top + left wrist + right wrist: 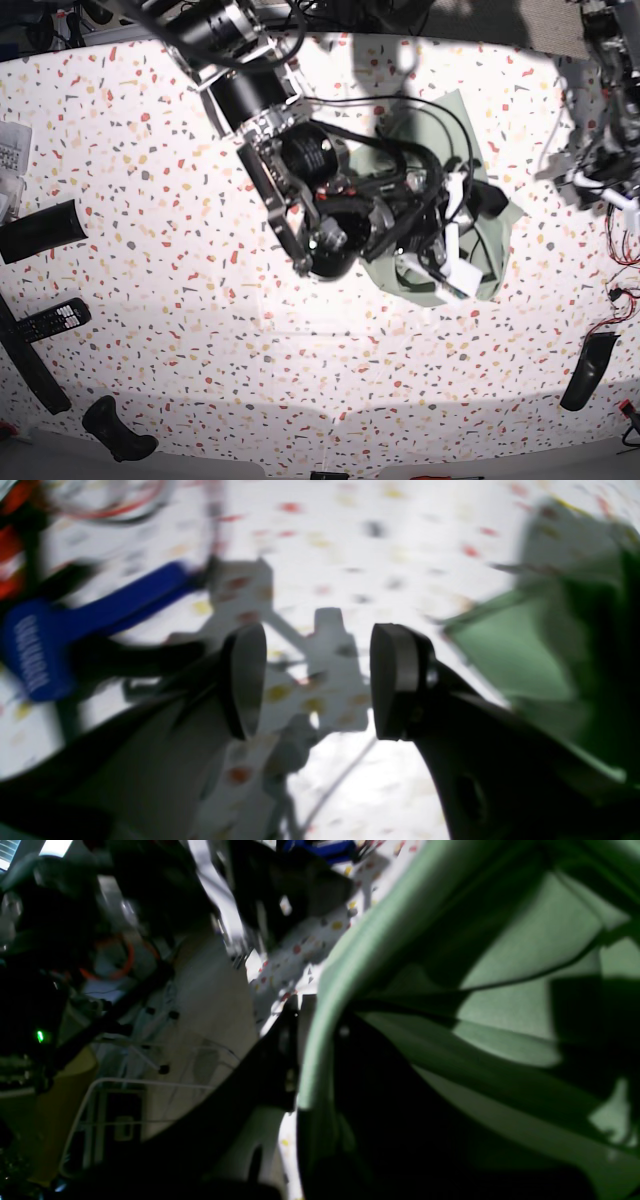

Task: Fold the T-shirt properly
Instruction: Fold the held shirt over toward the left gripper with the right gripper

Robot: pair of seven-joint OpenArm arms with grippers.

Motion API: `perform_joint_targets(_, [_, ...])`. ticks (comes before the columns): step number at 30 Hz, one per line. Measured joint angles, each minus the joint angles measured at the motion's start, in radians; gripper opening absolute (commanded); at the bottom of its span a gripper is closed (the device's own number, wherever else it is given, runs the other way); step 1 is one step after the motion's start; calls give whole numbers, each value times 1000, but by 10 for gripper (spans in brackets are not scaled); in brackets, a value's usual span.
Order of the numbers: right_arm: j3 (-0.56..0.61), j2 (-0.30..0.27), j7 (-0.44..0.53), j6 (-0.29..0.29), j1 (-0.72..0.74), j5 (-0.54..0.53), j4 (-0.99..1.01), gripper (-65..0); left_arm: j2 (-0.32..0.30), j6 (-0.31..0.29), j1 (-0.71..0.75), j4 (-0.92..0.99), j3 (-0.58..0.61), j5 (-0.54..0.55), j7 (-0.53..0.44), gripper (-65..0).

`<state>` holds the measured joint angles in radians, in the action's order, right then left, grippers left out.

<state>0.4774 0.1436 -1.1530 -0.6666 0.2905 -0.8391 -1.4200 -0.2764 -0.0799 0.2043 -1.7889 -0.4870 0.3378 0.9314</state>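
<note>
The shirt (470, 225) hangs bunched over the table (150, 250), right of centre in the base view, and our right arm reaches over it while our left arm sits back at the far table edge, well apart. So the right claw (305, 1060) is the nearer: we have it clenched on a rolled edge of the shirt. The left claw (317, 680) hangs released above bare table, holding nothing, with green cloth off to its side.

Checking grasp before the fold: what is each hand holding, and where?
Right hand pinches the T-shirt by a rolled edge; left hand is open, holding nothing.
</note>
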Motion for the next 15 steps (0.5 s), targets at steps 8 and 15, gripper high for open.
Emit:
perform_joint_targets(8, [48,0,56,-12,-48,0,0,-650,5,-34,3,0,-64,5,13,-343])
perform_joint_targets(15, [117,0,74,-12,-49,0,0,-622,5,-45,3,0,-64,6,38,-343])
